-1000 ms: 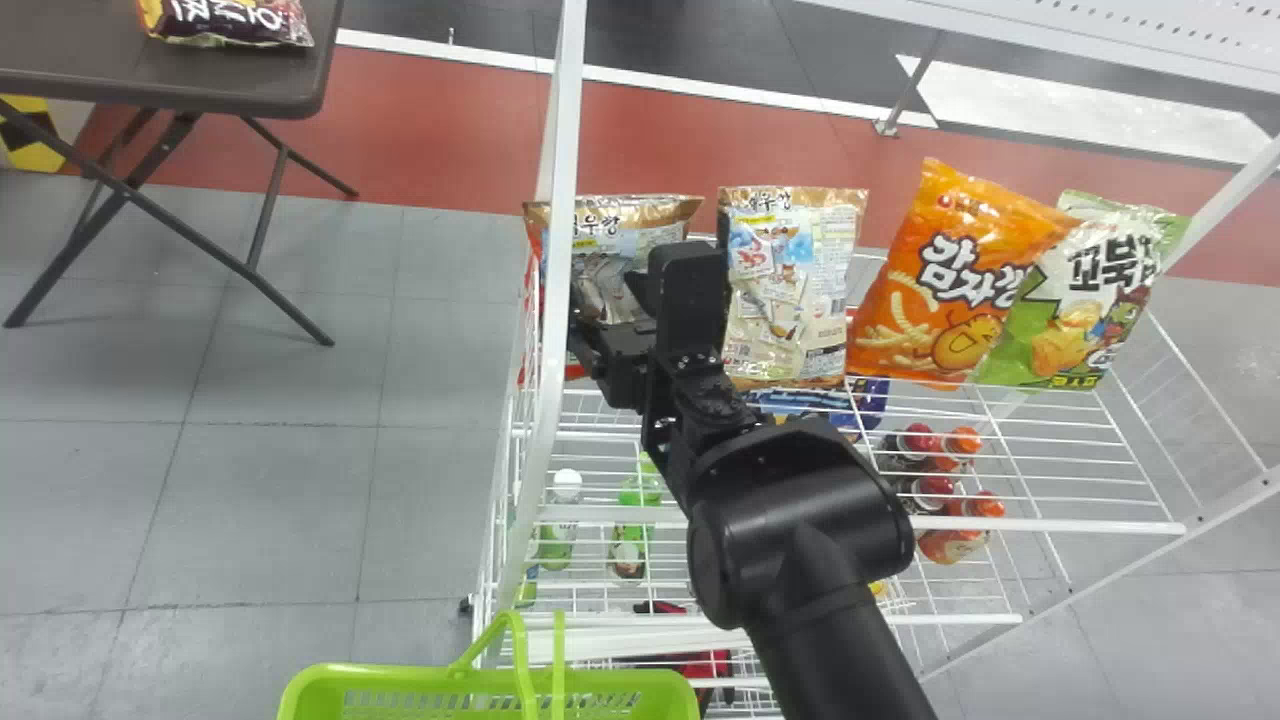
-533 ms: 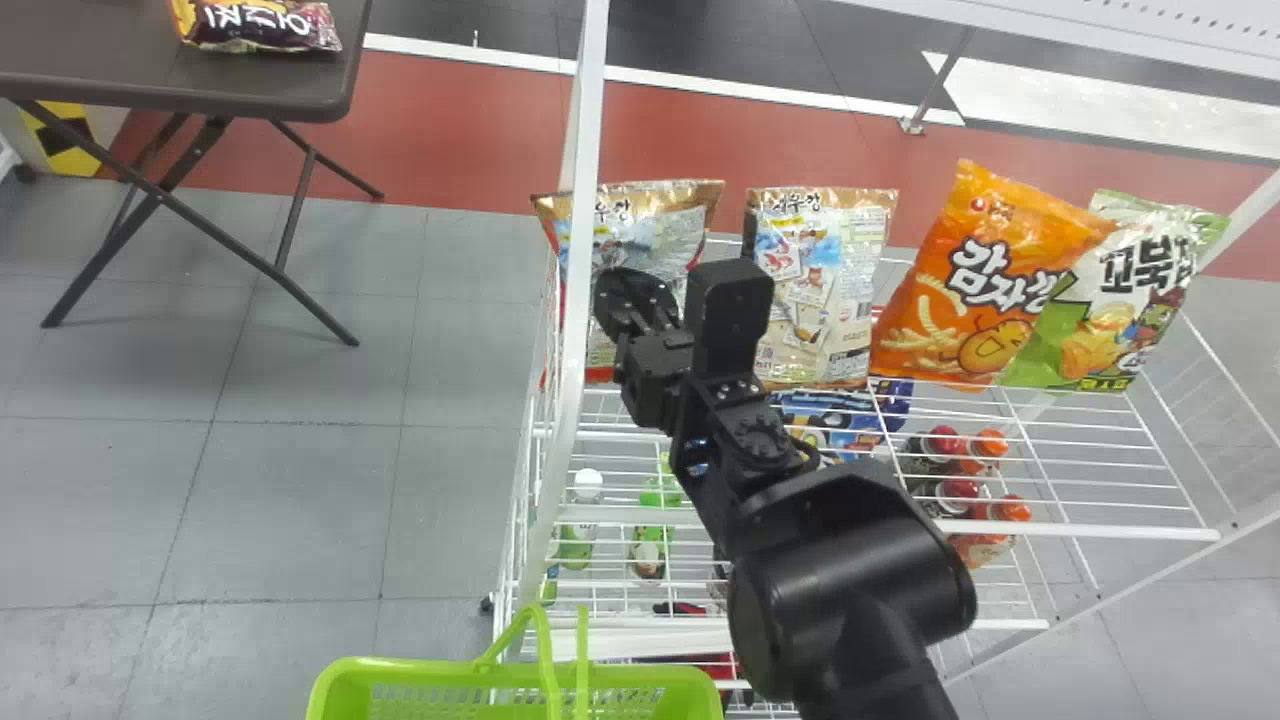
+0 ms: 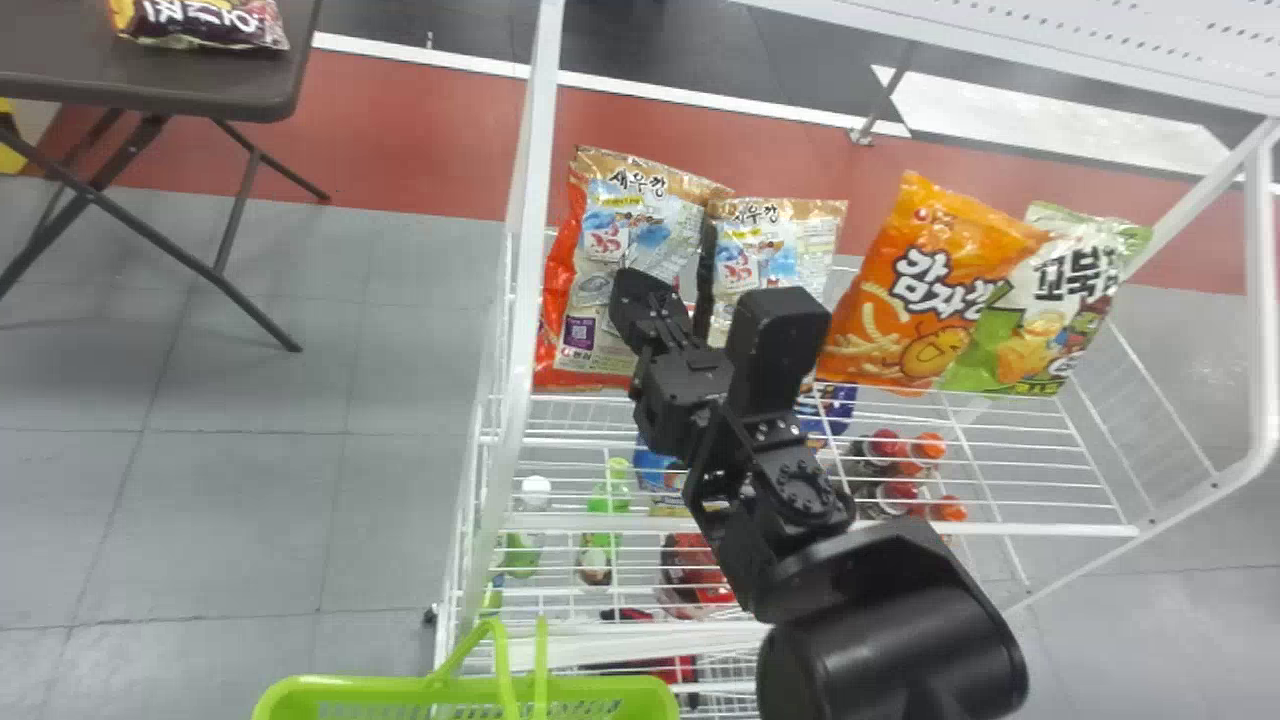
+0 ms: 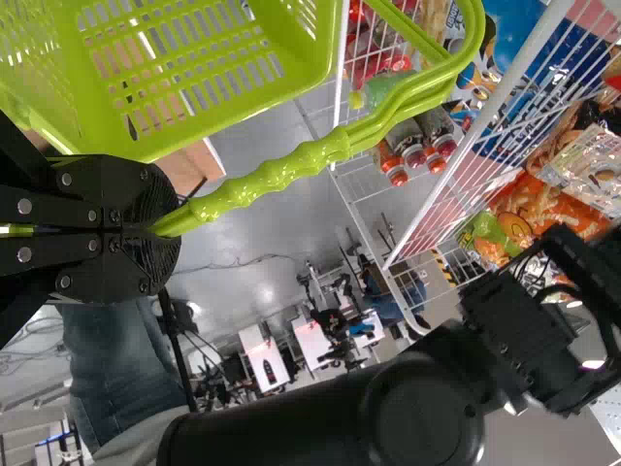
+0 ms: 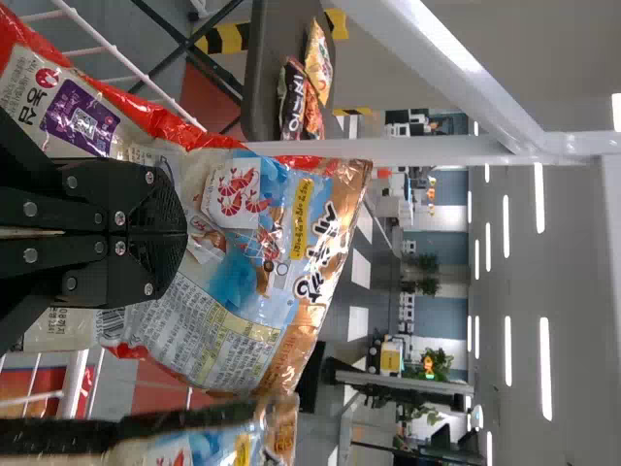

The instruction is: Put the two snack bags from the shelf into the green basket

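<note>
- Pinching the first bag (image 3: 640, 235), it seems: right gripper (image 5: 184, 233), fingers together, upper centre of the head view.
- Just beside, second bag (image 3: 785, 245) standing on the shelf (image 3: 950, 528); orange bag (image 3: 900, 300) farther right.
- Nothing delivered, I'd say: both bags to go, first grasp likely made.
- Bottom edge, basket (image 3: 350, 688), no bag on its visible floor; left gripper (image 4: 163, 231) closed round the handle (image 4: 281, 178).

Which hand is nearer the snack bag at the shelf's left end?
Right. The right hand is at that bag's printed face; the left hand is farther off, closed on the handle of the green basket.
</note>
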Robot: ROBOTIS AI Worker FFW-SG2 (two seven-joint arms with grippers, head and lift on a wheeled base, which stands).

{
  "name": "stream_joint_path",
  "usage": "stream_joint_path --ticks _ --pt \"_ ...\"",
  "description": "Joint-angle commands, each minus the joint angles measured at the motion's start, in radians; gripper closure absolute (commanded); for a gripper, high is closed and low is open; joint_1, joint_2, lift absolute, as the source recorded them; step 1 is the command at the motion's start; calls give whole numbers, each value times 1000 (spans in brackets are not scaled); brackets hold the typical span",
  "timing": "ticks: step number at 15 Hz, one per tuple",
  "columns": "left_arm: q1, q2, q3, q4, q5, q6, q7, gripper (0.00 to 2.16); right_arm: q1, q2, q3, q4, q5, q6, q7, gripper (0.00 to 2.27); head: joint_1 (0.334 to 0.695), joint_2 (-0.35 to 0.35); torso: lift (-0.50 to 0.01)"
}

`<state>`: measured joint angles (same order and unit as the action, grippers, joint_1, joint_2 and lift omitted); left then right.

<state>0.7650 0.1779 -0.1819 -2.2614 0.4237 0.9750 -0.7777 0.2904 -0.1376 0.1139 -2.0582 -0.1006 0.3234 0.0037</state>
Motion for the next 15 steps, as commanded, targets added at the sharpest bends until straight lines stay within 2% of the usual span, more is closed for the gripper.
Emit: stream_joint_path --ticks 1,4,7,15 --pt "2 0 -14 -6 -11 0 2 1970 102 -30 -62 -149 -74 62 16 2246 695 -348 -11" --pt "0 0 -37 -7 -29 0 5 1973 210 -46 -140 -278 -174 136 93 2250 695 -350 -11" --pt "10 0 -39 -18 -31 -3 3 1973 286 -46 -186 -356 -240 228 164 2250 695 -350 -11" --pt "19 0 -37 -21 -31 -18 -3 1970 450 -46 -290 -566 -289 578 251 2250 695 -350 -11"
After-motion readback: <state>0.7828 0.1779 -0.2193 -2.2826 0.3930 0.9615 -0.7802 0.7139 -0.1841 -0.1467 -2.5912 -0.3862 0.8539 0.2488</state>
